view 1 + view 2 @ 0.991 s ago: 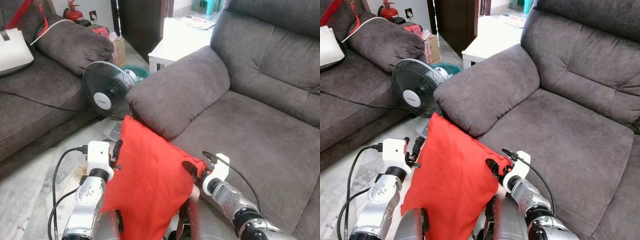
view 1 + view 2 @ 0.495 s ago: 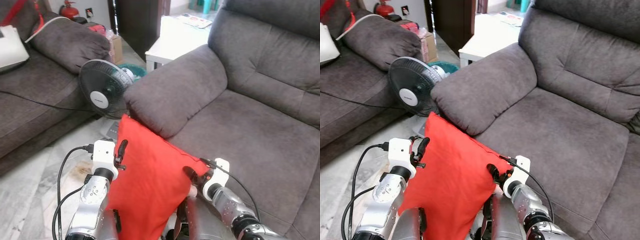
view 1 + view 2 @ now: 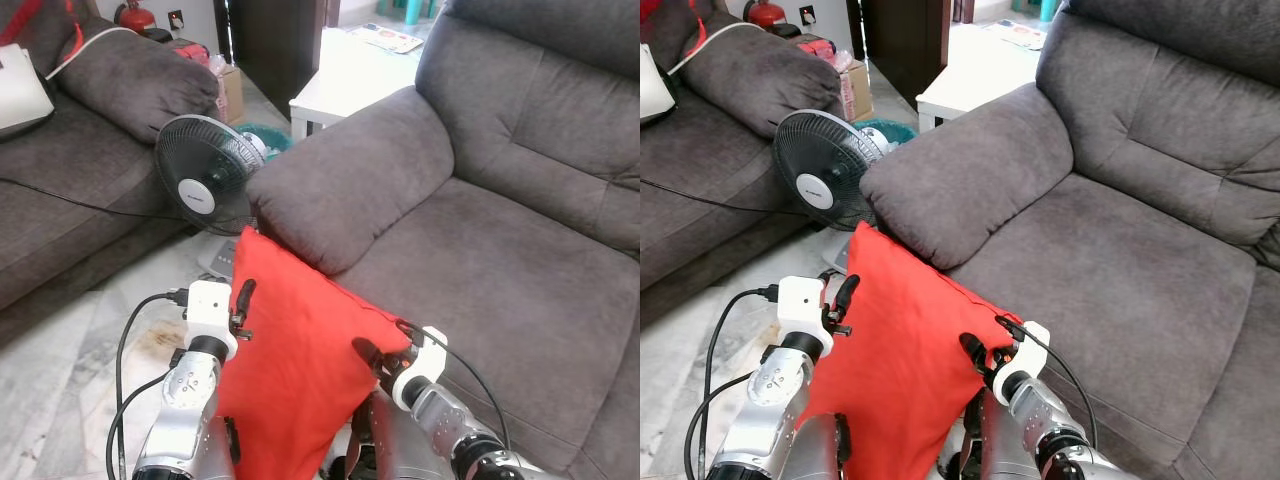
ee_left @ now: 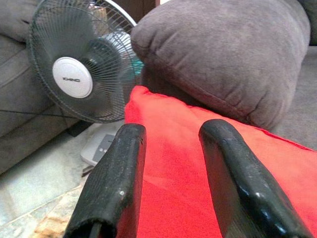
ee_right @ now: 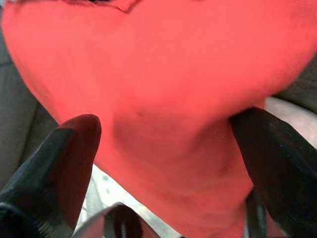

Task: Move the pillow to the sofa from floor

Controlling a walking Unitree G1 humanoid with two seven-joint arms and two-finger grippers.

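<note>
A red pillow (image 3: 295, 370) hangs upright in front of me, above the floor, its top corner just short of the grey sofa's armrest (image 3: 350, 180). My left gripper (image 3: 240, 297) is at the pillow's left edge. Its fingers (image 4: 126, 163) are apart and lie flat against the red cloth (image 4: 171, 163). My right gripper (image 3: 372, 357) holds the pillow's right corner, one finger on the front face. In the right wrist view the pillow (image 5: 158, 59) bulges between the two wide-set fingers of that gripper (image 5: 163, 124). The sofa seat (image 3: 520, 260) lies to the right.
A black standing fan (image 3: 205, 175) stands on the floor right behind the pillow, beside the armrest. A second grey sofa (image 3: 60, 180) runs along the left, with a black cable across it. A white low table (image 3: 345, 70) and a cardboard box (image 3: 235, 90) are at the back.
The view has shifted a little. The pillow stays held between both grippers, and my right gripper has slid slightly left and lower along the pillow's right corner.
</note>
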